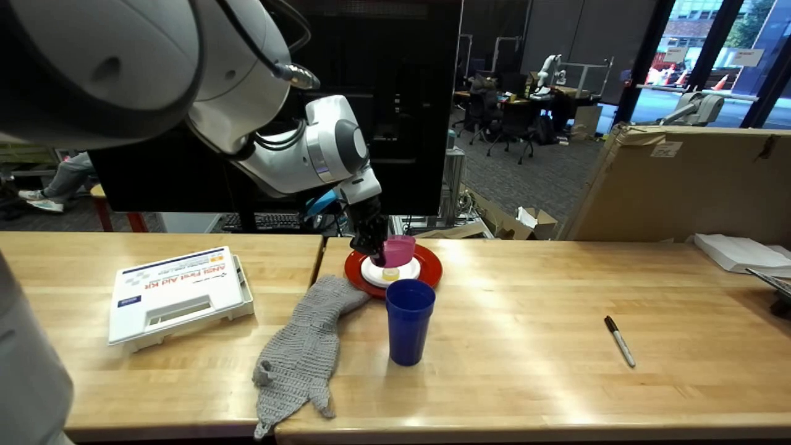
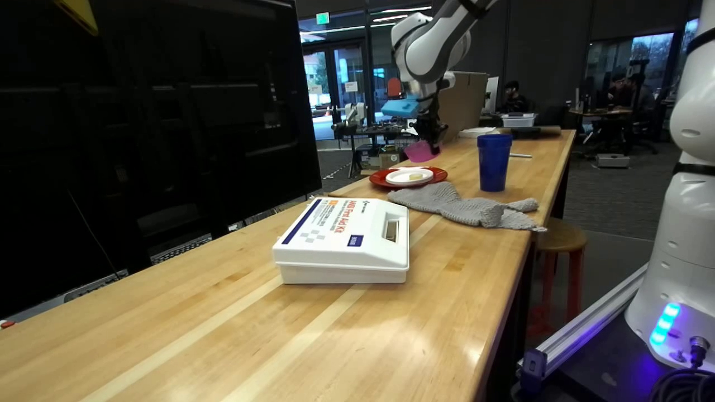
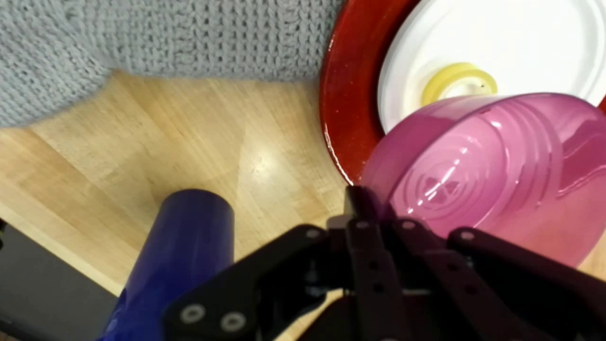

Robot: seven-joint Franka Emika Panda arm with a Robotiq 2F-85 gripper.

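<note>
The hand (image 1: 379, 257) holds a pink bowl (image 1: 400, 250) over a white plate (image 1: 373, 275) on a red plate (image 1: 431, 267).

White case (image 1: 167, 296) at left: "ANSI First Aid Kit" in red on top, legible in both exterior views; finer print illegible. Far off, green sign (image 2: 322, 18) and paper sheets (image 1: 748, 57) on windows (image 1: 759, 28): too small to read.

Pincer (image 3: 371, 204) points downward, apparently clamped.
</note>
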